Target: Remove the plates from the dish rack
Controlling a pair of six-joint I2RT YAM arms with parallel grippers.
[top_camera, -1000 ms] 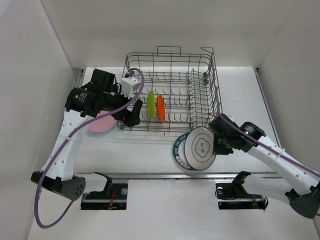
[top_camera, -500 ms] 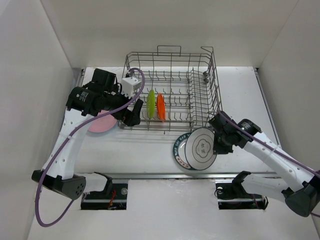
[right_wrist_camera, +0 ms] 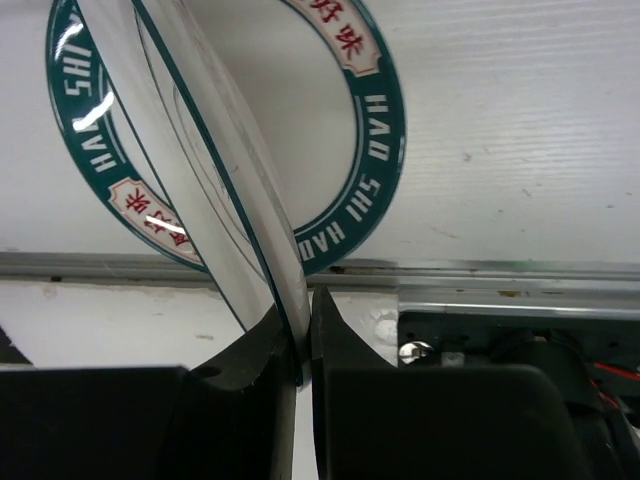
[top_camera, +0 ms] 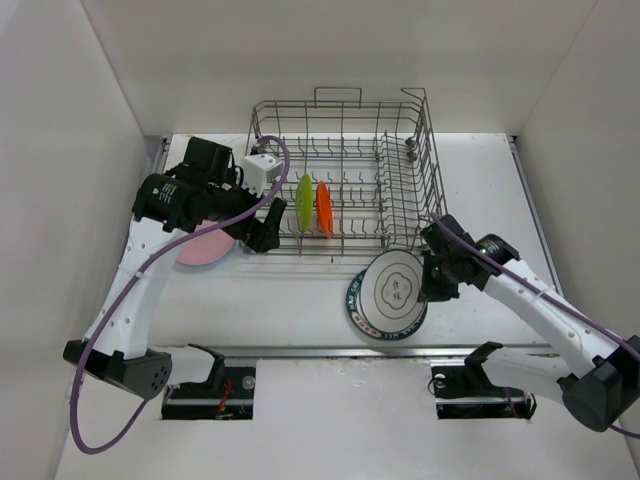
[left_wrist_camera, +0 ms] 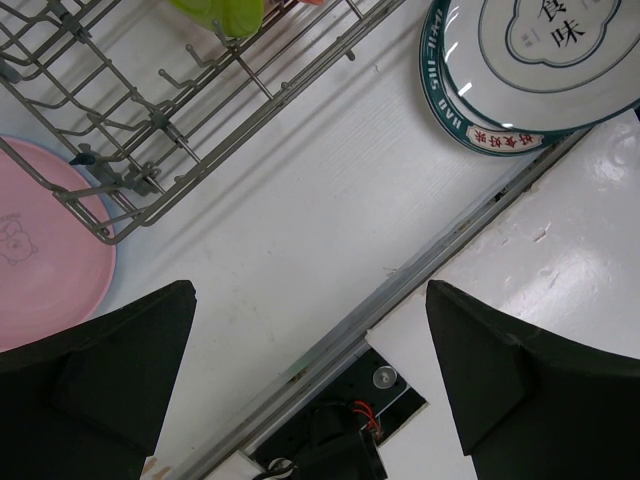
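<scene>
Right wrist, white plate [right_wrist_camera: 200, 170] pinched in right pincer [right_wrist_camera: 303, 305], above teal-rimmed plate [right_wrist_camera: 372, 130]

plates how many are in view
5: green and orange in the rack, pink beside it, a white one in the right gripper, a teal-rimmed one under that. Others may be hidden.
</scene>
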